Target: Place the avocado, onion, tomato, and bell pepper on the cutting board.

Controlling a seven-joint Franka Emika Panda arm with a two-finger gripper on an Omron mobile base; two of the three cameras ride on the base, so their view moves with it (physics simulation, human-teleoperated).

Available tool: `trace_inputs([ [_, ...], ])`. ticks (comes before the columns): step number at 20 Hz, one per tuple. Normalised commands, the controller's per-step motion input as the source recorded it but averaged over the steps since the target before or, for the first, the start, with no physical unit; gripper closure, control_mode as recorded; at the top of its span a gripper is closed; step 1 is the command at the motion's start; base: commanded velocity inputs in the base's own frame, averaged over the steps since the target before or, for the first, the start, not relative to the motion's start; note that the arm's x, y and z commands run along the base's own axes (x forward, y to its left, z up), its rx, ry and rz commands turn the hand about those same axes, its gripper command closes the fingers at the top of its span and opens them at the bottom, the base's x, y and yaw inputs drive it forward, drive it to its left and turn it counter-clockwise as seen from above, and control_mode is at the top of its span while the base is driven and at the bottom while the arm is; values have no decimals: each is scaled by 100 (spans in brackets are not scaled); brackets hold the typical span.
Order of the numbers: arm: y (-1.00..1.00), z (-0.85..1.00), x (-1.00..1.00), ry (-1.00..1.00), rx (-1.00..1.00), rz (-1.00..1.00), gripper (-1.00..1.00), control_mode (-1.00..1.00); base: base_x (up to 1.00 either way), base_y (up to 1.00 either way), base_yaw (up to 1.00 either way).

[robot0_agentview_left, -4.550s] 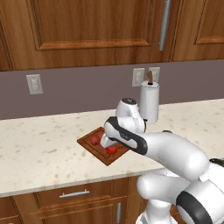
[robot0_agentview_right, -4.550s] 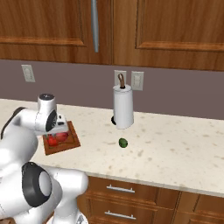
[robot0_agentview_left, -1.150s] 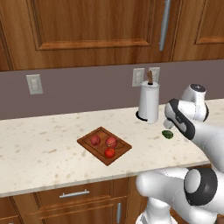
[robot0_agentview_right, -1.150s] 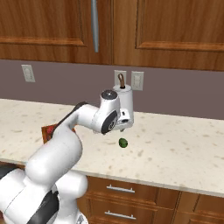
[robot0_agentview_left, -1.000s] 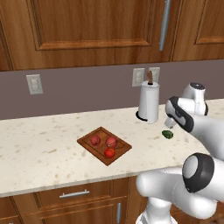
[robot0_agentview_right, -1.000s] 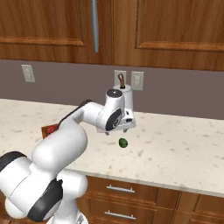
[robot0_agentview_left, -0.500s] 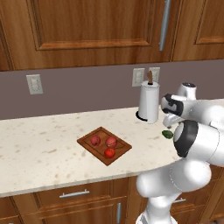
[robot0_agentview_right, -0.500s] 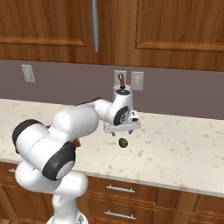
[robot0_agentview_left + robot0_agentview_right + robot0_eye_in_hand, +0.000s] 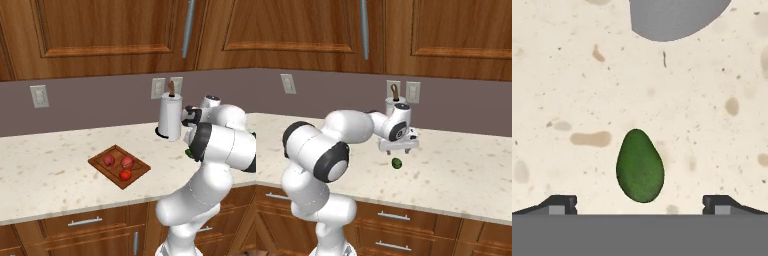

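The avocado (image 9: 640, 166), a dark green oval, lies on the speckled counter right below my gripper (image 9: 639, 202). The jaws are open and stand wide on either side of it. In the right base view the gripper (image 9: 398, 149) hangs just above the avocado (image 9: 397, 162) without touching it. The cutting board (image 9: 106, 170) lies to the left on the counter. On it rests the bright orange-red tomato (image 9: 125, 174). Two other reddish pieces (image 9: 108, 160) (image 9: 127, 162) lie beside it, the onion and the bell pepper; which is which I cannot tell.
A white paper towel roll (image 9: 170, 117) on a dark round base (image 9: 677, 17) stands just behind the avocado, near the back wall. Wall outlets (image 9: 39, 96) sit above the counter, cabinets overhead. The counter's front edge runs well in front of the avocado.
The gripper has shifted a little right and down until it hangs over the avocado, and the arm's links have turned. The jaws stayed open. The food on the board has not moved.
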Motion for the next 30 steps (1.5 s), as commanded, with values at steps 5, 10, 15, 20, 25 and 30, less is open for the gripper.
trace_inputs([
  [5,0,-36,5,2,3,0,-100,-100,0,0,0],
  [10,0,-32,0,2,2,0,-100,-100,0,0,0],
  [15,0,-36,3,8,0,0,-100,-100,0,0,0],
  [20,6,-37,10,9,0,0,-100,-100,0,0,0],
  [25,10,-16,-3,5,2,0,100,-100,0,0,0],
  [30,15,65,-48,0,11,0,100,-100,0,0,0],
])
